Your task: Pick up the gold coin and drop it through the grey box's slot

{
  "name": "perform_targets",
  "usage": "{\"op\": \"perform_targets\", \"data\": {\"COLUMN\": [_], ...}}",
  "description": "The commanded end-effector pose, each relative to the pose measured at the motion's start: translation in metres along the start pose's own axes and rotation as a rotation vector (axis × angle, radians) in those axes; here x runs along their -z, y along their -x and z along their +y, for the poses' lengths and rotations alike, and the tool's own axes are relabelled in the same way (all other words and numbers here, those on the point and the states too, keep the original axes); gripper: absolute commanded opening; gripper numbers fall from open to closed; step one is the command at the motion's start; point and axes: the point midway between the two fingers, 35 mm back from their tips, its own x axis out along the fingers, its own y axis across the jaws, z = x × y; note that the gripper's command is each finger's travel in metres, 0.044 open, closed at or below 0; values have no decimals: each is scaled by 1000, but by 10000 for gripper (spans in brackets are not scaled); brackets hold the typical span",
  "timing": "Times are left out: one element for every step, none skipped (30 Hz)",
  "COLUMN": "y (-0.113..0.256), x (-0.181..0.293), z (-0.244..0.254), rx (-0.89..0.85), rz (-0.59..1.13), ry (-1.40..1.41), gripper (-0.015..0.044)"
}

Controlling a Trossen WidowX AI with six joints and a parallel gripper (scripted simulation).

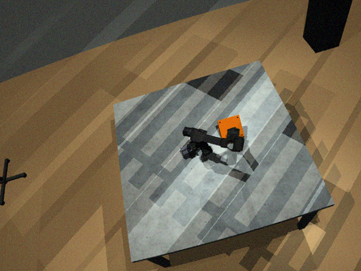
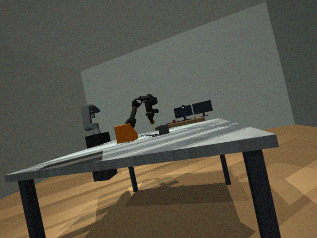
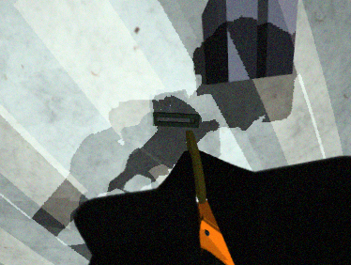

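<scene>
My gripper [image 2: 151, 120] [image 3: 190, 155] points down and is shut on the gold coin [image 2: 152, 123] [image 3: 197, 176]. The coin shows edge-on between the black fingers in the wrist view, one end sticking out past the tips. It is held in the air above the table. The shallow dark-green holder [image 3: 177, 125] is empty and lies just beyond the coin in the wrist view. The grey box [image 1: 188, 151] [image 2: 163, 129] [image 3: 240, 52] stands to the upper right there, with a dark slot running along its lid. The arm hides the holder in the top view.
An orange block [image 1: 229, 125] [image 2: 125, 133] stands beside the arm's base, and part of it shows between the fingers in the wrist view. The arm's shadow lies across the holder and part of the box. The grey table [image 1: 170, 216] [image 2: 204, 143] carries everything.
</scene>
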Motion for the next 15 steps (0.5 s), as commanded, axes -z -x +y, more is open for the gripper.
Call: {"op": "perform_targets", "data": {"y": [-1, 0, 0, 0, 1, 1, 2, 2, 2, 3, 3, 3, 3, 4, 4], "x": [2, 0, -1, -4, -6, -8, -10, -12, -14, -17, -19, -21, -23, -25, -27], "z": [0, -1, -2, -4, -5, -6, -8, -9, -11, -12, -14, -15, -17, -18, -20], "rx": [1, 1, 1, 1, 1, 1, 1, 1, 1, 2, 2, 2, 2, 2, 2], "rz": [7, 7, 7, 7, 7, 7, 7, 6, 6, 6, 6, 6, 6, 6, 6], "ry": [-21, -21, -21, -21, -21, -21, -21, -21, -21, -21, -21, -20, -20, -20, -20], "gripper": [0, 0, 0, 0, 0, 0, 0, 0, 0, 0, 0, 0, 0, 0, 0]}}
